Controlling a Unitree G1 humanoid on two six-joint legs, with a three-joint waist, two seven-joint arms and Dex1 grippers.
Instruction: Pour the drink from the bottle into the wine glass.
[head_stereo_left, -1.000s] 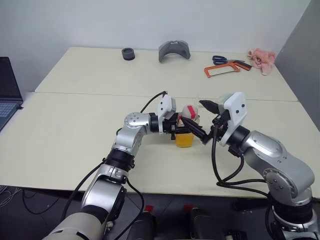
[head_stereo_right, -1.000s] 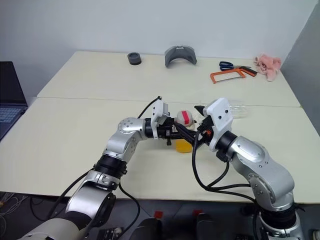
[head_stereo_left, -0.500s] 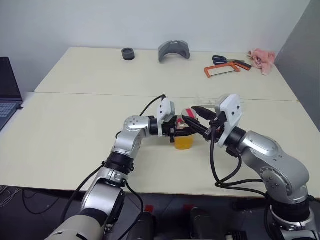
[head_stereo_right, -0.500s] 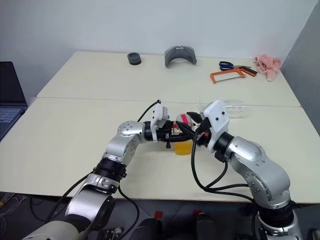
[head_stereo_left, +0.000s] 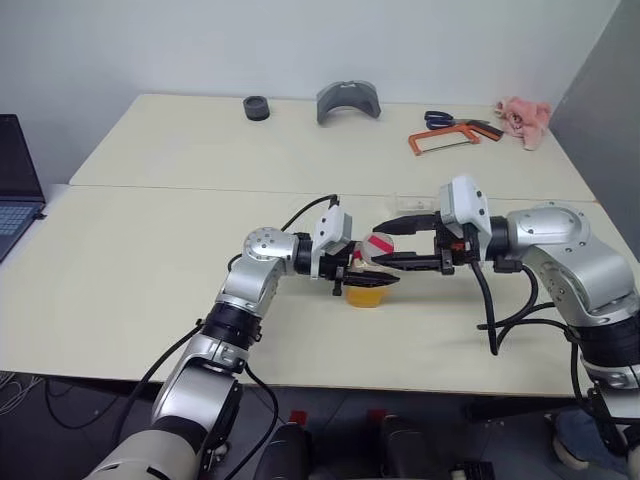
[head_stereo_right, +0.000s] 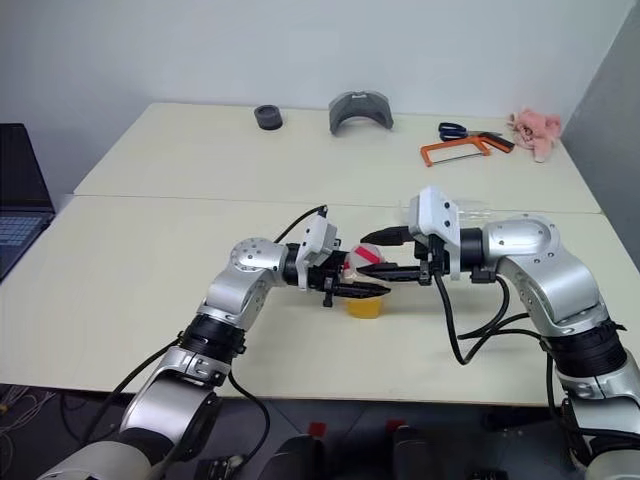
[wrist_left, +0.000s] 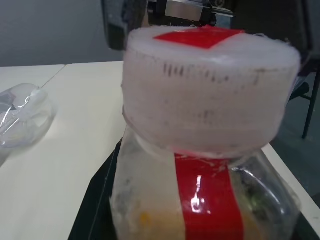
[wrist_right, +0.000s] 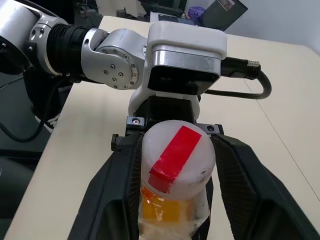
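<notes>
**Cap grasp before pouring**

While the left gripper (head_stereo_left: 368, 283) is clamping the bottle (head_stereo_left: 369, 274) upright near the table's middle, the right gripper (head_stereo_left: 396, 243) is reaching in from the right — fingers parted, straddling the cap (wrist_right: 178, 150) — level, across the bottle's vertical axis.

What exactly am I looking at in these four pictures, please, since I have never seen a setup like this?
It is a two-armed humanoid robot at a pale table. Two pictures come from cameras in its head, looking down over both arms; the other two from a camera on each wrist, looking along that arm's black fingers.

The left gripper is shut on a small clear bottle of orange drink, whose cap is on. The right gripper has its fingers either side of that cap. The wine glass lies on its side behind the right arm.

Along the far edge lie a black ring, a grey curved piece, an orange hacksaw, scissors and a pink cloth. A laptop sits at the left.
</notes>
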